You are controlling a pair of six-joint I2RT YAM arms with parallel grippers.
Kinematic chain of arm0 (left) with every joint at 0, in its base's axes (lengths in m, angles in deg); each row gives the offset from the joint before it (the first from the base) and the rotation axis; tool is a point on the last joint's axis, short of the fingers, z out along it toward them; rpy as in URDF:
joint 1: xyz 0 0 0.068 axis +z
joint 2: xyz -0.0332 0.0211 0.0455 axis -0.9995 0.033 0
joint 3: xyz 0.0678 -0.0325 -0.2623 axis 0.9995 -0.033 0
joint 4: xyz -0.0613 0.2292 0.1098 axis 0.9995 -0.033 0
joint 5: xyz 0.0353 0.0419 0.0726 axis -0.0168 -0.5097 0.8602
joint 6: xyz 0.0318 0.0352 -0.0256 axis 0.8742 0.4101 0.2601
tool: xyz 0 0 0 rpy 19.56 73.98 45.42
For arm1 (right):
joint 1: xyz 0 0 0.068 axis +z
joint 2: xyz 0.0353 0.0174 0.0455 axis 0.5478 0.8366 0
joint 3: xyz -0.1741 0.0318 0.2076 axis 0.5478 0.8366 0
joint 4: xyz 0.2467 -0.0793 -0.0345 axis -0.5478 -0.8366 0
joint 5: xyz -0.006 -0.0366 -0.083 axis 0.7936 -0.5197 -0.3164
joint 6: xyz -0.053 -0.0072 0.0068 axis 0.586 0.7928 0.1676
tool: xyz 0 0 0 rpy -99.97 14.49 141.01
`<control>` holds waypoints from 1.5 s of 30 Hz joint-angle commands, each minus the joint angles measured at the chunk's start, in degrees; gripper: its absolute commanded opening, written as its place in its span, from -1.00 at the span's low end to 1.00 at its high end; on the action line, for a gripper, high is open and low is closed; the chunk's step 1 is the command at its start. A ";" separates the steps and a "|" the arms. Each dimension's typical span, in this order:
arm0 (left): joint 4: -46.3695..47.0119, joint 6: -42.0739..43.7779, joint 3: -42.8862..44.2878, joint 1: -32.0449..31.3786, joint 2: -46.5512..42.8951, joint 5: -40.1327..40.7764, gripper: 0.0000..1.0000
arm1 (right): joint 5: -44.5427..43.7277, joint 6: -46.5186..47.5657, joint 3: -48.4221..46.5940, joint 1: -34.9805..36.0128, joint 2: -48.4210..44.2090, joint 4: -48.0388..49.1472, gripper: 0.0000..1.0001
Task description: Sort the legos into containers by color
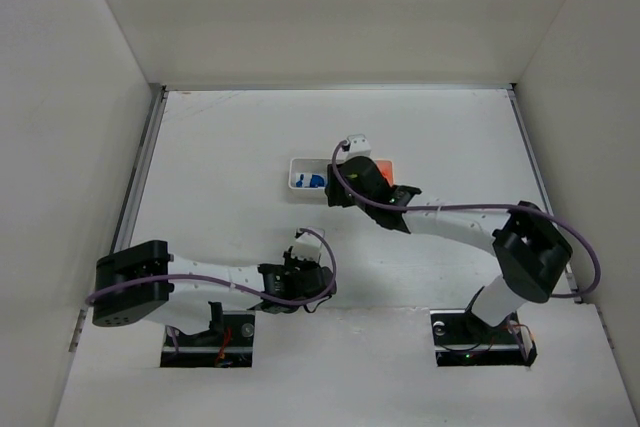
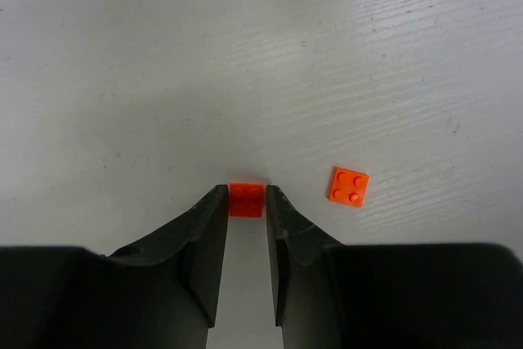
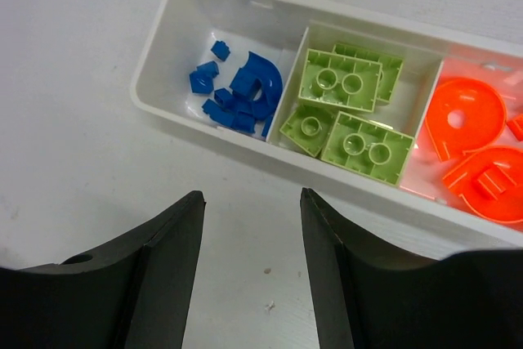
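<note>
A small orange lego [image 2: 246,200] lies flat on the table between the tips of my left gripper [image 2: 246,192], whose narrow jaws sit against its two sides. A second orange lego [image 2: 348,186], a flat square with four studs, lies loose just right of that gripper. My right gripper [image 3: 252,195] stands open and empty over bare table, just short of the white tray's [image 3: 155,46] near wall. The tray's containers hold blue legos [image 3: 241,91] on the left, lime green legos [image 3: 347,108] in the middle and orange legos [image 3: 474,136] on the right.
In the top view the tray [image 1: 300,165] sits mid-table, partly under the right arm [image 1: 450,219]. White walls close in the table on the left, right and back. The left arm [image 1: 215,287] lies low along the near edge.
</note>
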 commanded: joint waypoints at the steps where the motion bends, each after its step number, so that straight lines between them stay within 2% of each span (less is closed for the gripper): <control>1: -3.88 -2.43 0.18 -0.32 0.71 1.00 -0.58 | -1.10 -1.33 1.65 0.47 -3.13 3.16 0.12; 6: -3.80 -2.87 -0.26 0.12 -0.86 1.45 -0.70 | -1.98 -1.86 5.61 1.26 -6.46 3.16 0.13; 14: -4.67 -0.24 2.02 2.31 -9.03 1.27 -0.71 | -2.50 -2.48 14.74 5.03 -15.07 2.37 0.13; 17: -3.19 2.66 3.86 5.21 -10.89 0.57 -0.71 | -3.56 -4.93 18.34 6.44 -18.67 1.84 0.12; 21: 2.60 10.64 8.96 10.22 -9.84 -1.27 -0.71 | -5.23 -9.23 23.36 6.62 -22.90 1.05 0.12; 28: 14.82 22.52 20.73 18.04 0.96 -7.50 -0.71 | -6.81 -16.44 28.20 5.57 -26.33 -3.52 0.04; 33: 22.56 23.59 28.38 24.02 12.20 -16.47 -0.71 | -7.52 -22.15 32.41 5.57 -29.58 -4.14 -0.04; 41: 25.47 23.32 42.09 27.19 29.08 -22.10 -0.71 | -7.34 -25.77 36.02 7.24 -34.24 -4.58 -0.05; 45: 26.00 23.15 46.49 27.63 34.28 -23.69 -0.67 | -7.69 -25.42 36.46 7.94 -36.00 -4.32 -0.05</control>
